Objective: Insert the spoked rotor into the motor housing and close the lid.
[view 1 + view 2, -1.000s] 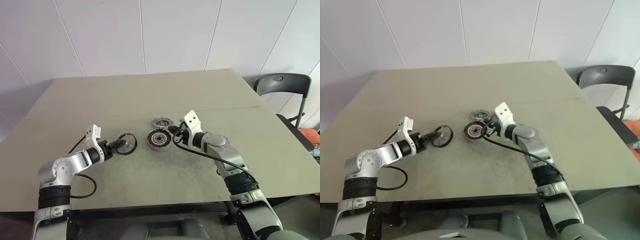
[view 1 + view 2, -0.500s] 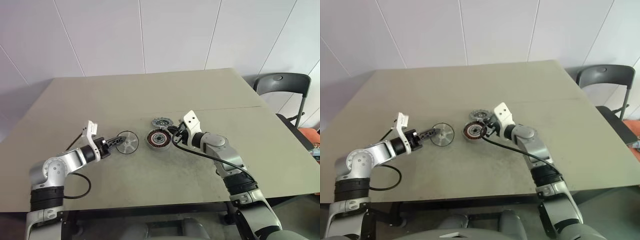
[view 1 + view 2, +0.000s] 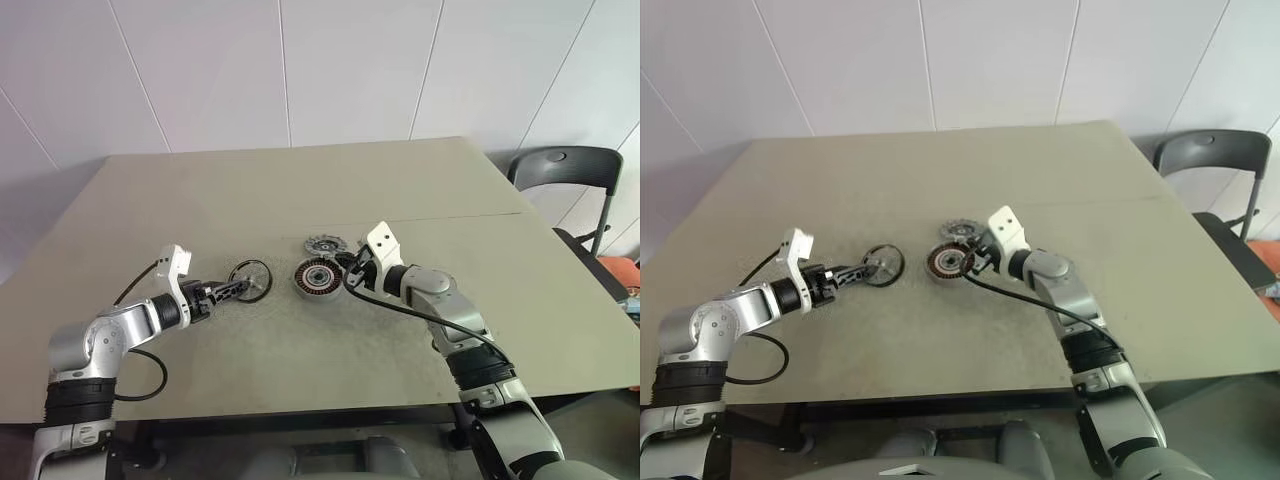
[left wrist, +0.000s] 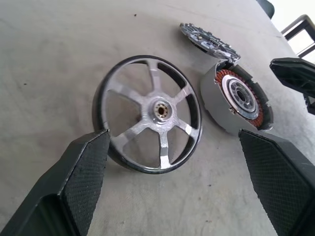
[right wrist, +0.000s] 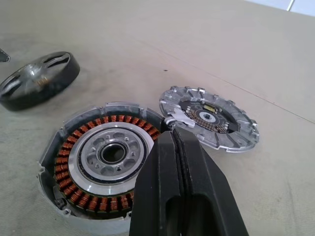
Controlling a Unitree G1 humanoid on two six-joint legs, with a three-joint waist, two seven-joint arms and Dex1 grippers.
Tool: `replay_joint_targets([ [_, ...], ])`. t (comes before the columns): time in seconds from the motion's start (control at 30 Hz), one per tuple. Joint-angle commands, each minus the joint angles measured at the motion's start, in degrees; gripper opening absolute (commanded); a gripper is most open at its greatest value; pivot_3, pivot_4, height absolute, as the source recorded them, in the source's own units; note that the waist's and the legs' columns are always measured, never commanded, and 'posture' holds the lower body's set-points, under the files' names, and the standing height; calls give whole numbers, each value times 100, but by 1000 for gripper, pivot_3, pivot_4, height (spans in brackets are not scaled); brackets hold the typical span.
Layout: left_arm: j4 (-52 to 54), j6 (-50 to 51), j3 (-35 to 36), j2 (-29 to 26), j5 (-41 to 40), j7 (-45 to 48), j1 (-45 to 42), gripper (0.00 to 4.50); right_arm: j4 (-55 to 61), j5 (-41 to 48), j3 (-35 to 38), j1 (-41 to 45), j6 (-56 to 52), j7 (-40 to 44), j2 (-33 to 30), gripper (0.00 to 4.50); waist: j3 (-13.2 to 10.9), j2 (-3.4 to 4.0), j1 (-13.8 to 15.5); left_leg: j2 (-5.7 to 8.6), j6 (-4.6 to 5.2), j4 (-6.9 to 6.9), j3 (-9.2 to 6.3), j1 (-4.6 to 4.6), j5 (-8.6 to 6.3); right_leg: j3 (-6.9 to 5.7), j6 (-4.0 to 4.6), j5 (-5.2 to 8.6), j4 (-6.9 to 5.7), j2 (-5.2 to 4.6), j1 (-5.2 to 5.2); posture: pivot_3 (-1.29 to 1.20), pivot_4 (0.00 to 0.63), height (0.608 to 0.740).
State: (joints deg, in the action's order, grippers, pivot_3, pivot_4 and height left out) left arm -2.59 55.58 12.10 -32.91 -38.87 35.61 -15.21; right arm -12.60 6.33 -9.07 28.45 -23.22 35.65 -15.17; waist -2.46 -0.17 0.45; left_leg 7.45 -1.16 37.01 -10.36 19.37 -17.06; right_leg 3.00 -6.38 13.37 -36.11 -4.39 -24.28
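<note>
Since a second ago the left gripper (image 3: 240, 285) has let go of the spoked rotor (image 3: 251, 278) and its jaws have spread wide; the ring now stands tilted on its edge on the worktop (image 3: 300, 190), between the two fingers (image 4: 78, 182) but touching neither as far as the wrist view shows. Across the beige worktop, a dark folding chair (image 3: 565, 170) sits at the right edge of the frame. Nothing lies between the rotor and the motor housing (image 3: 318, 277), which rests just right of it near the frame's centre, copper windings facing up. Just behind the housing, the lid (image 3: 324, 245) lies apart. Reaching in from the lower left, the left arm points right. From the lower right, the right gripper (image 3: 352, 270) holds its jaws fully closed, empty, at the housing's right rim.
</note>
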Motion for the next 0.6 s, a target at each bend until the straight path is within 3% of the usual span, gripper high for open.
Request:
replay_joint_targets([
  [0.03, 130, -199, -86, -110, 151, 182, 5, 4446, 91, -1, 21, 117, 122, -8, 30, 0, -1, 1, -3, 0, 0, -1, 0, 0, 0, 0, 0, 0, 0, 0, -1, 0, 0, 740],
  [0.3, -566, -4, 68, -80, 324, -38, -39, 4446, 83, -43, 40, 90, 152, -21, 26, 0, 0, 0, 7, -2, 0, 0, 0, 0, 0, 0, 0, 0, -1, 3, -2, 0, 0, 740],
  [0.6, -749, 611, 495, 830, -103, -543, -273, 4446, 77, -89, 9, 57, 177, -47, 28, 0, 3, 5, 46, -2, -7, 8, -3, -4, 5, -3, 3, -7, -2, 2, 11, 0, 0, 740],
])
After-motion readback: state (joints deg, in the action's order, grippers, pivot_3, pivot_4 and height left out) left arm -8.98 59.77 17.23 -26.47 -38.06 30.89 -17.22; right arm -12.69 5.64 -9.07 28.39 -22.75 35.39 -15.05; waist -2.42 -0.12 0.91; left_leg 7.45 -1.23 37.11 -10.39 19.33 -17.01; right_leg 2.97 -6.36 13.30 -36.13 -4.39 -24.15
